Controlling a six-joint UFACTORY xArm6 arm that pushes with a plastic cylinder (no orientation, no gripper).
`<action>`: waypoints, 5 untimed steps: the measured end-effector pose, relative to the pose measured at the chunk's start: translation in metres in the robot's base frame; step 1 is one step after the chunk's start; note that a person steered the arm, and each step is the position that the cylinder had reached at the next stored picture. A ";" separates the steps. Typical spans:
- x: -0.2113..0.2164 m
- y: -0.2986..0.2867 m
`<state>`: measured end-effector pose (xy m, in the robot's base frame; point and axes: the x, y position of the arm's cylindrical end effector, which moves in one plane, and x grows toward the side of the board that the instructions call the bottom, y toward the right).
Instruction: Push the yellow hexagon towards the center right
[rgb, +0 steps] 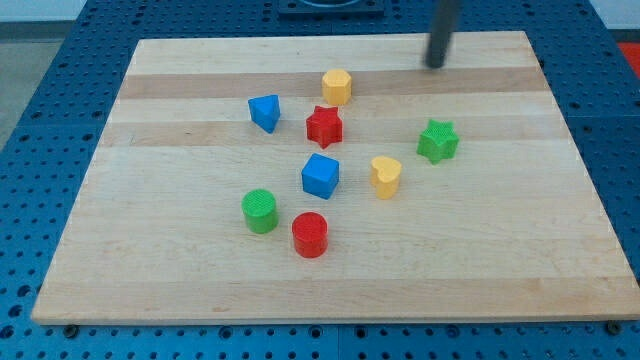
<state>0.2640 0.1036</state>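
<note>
The yellow hexagon (337, 86) sits on the wooden board (520, 260) in the upper middle, a squat six-sided block, pale yellow on top, standing flat and free on all sides. Just below it, towards the view's bottom, is the red star (324, 126), close but apart. To the view's left of the star is the blue block (265, 112), wedge-like, its exact shape hard to make out. Further down the middle comes the blue cube (320, 175), and to its right the second yellow block (385, 176), rounded and maybe heart-shaped; I cannot tell for sure. The green star (438, 141) lies out on the view's right, well apart from the hexagon. Near the bottom, the green cylinder (260, 211) and the red cylinder (310, 234) stand just beside each other. Nothing here is a container; every block rests straight on the board. My tip (435, 66) is at the board's top edge, to the view's right of the hexagon and well clear of it, touching no block. The rod is blurred and cut off by the view's top. There are no jaws on this arm, so nothing opens or closes.
</note>
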 end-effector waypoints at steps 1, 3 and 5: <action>-0.053 -0.047; -0.001 -0.152; 0.027 -0.150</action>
<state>0.2908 -0.0463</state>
